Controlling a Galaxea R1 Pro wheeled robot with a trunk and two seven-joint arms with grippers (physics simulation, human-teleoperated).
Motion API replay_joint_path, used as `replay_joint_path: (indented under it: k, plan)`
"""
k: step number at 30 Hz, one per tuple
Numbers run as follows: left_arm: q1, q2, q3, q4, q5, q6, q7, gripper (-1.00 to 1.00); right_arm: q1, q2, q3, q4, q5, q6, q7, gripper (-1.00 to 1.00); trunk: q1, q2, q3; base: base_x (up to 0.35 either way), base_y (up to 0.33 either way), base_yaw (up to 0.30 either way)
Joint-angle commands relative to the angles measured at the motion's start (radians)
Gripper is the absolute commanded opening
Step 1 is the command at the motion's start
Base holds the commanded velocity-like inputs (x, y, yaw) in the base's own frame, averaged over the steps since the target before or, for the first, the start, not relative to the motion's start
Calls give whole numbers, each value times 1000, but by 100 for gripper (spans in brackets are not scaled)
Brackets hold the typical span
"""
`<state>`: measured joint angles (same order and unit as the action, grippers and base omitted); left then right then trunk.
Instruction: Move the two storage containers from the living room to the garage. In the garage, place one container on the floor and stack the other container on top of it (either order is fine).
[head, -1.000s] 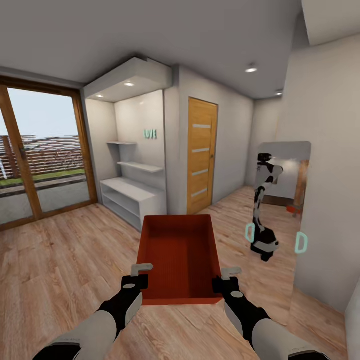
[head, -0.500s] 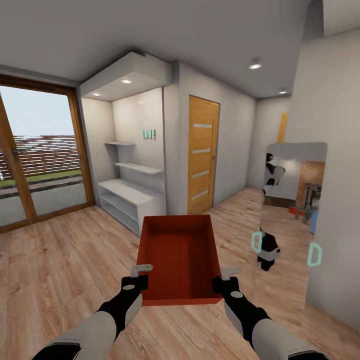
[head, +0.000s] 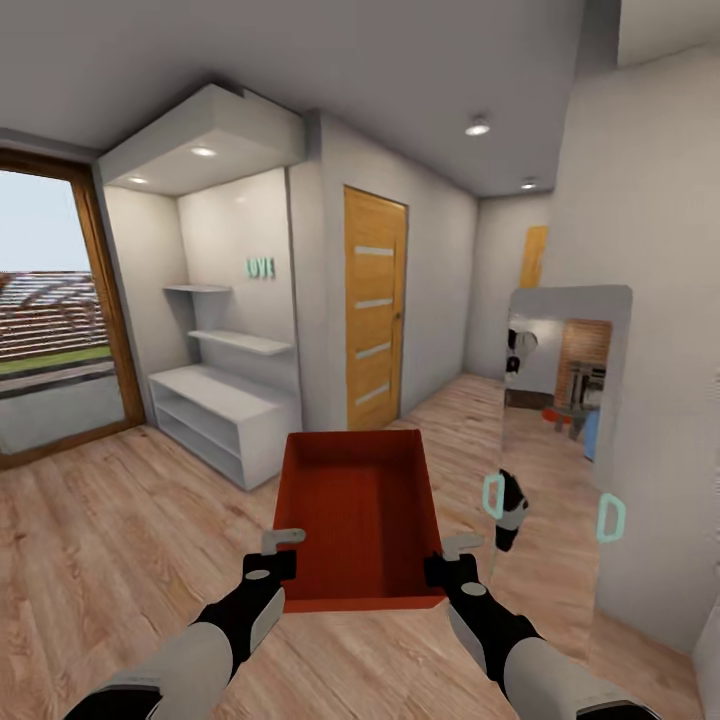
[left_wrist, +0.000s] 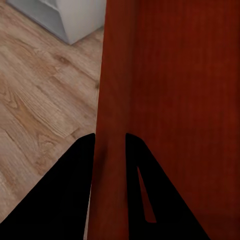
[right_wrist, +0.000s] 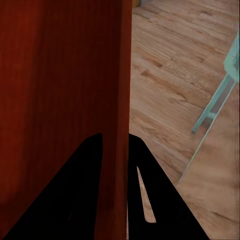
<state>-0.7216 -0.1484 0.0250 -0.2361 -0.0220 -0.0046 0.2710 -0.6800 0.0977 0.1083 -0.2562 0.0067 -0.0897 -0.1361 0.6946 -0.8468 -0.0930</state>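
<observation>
I carry one orange-red storage container (head: 360, 515) level in front of me, above the light wood-plank floor of the living room. My left gripper (head: 283, 551) is shut on its left wall near the front corner; the left wrist view shows that wall (left_wrist: 111, 150) pinched between the dark fingers (left_wrist: 80, 165). My right gripper (head: 450, 556) is shut on the right wall, and the right wrist view shows this wall (right_wrist: 120, 100) clamped between the two fingers (right_wrist: 137, 170). The bin is empty inside.
A slatted wooden door (head: 374, 308) stands ahead beside a white shelf alcove (head: 215, 400). Wood-framed glass doors (head: 55, 330) are at the left. A tall mirror (head: 560, 440) leans against the right wall. A corridor opens between the door and the mirror.
The whole view has swung to the right: alcove, door and glass doors slid left in the picture. The container and both grippers keep the same hold and position relative to me.
</observation>
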Motion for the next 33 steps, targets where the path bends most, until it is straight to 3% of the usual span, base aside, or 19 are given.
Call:
replay_joint_path:
  k: [1,8,33]
  plan:
    - [-1,23,43,-25,5,-6,7,-100,-1,-1,-30,3,-5,-2,-8,-100,1,-1,-2,323,0,-247]
    - [-1,23,43,-25,5,-6,7,-100,-1,-1,-30,3,-5,-3,-8,-100,1,-1,-2,323,54,-223]
    - [-1,23,42,-26,5,-6,4,-100,-1,-1,-30,3,-5,-1,-8,-100,1,-1,-2,312,190,-30]
